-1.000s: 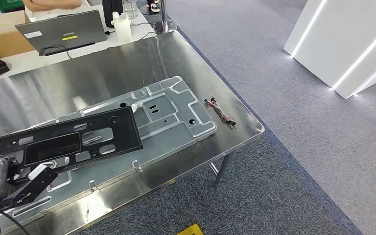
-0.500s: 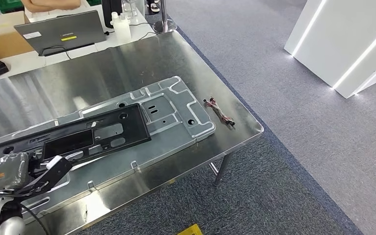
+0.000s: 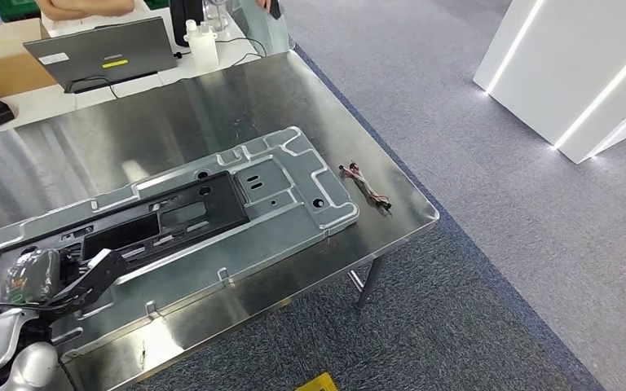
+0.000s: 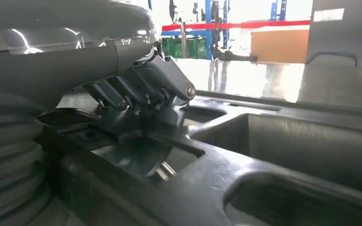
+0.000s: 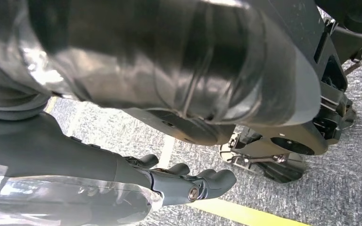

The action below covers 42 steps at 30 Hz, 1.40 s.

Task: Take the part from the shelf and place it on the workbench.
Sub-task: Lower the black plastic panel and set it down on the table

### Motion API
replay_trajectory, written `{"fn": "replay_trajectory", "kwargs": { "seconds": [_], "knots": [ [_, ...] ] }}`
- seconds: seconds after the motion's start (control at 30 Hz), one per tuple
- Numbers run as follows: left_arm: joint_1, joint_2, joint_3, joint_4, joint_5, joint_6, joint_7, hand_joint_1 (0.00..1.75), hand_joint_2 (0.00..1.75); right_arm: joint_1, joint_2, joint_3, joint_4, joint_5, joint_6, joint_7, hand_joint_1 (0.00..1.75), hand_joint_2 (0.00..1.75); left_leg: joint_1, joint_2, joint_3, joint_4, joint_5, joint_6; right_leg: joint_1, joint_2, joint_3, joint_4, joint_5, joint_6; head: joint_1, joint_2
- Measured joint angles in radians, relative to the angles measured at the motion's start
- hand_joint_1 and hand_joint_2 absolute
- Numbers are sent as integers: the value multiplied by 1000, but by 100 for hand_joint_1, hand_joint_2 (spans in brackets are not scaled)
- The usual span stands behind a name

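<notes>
Fingers [image 4: 141, 94] of left hand [image 3: 57, 277] hooked through the black plastic frame [image 3: 130, 232], gripping it flat upon the silver panel [image 3: 293, 183] on the steel worktop [image 3: 212, 98]. Placing step; release next. Right hand [image 5: 188, 183] loosely curled, holding nothing.

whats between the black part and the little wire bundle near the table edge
In the head view, the free end of the silver metal panel lies between the black part and the wire bundle, then a bare strip of workbench.
</notes>
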Motion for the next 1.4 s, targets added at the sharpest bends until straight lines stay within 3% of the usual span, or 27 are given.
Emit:
{"fn": "replay_trajectory", "kwargs": {
  "seconds": [0.07, 0.2, 0.57, 1.4],
  "knots": [
    [-9, -3, 0, 15, 3, 2, 0, 0, 175, 0, 0, 0, 0, 0, 0, 0, 0, 0, 0, 0, 0, 0, 0, 0, 0, 0, 0, 0, 0, 0, 0, 0],
    [-27, -5, 0, 46, 18, -5, -2, 0, 0, 0, 0, 0, 0, -1, 2, -1, 0, 0, 0, 0, 1, 0, 0, 0, 0, 0, 2, 0, 0, 0, 0, 0],
    [-24, 17, 0, 49, 58, -45, -16, 0, 0, 1, -1, 0, 0, -14, 2, -3, 0, 0, 0, 0, 6, 0, 0, -1, 0, -1, 5, 2, -1, 1, 0, 0],
    [96, 165, -13, -348, 85, -73, -31, 0, 0, 4, -3, -1, 0, -24, -1, -20, 0, 0, 0, 0, 5, 0, -1, -1, 0, -1, 4, 2, -2, 0, 0, 0]
  ]
}}
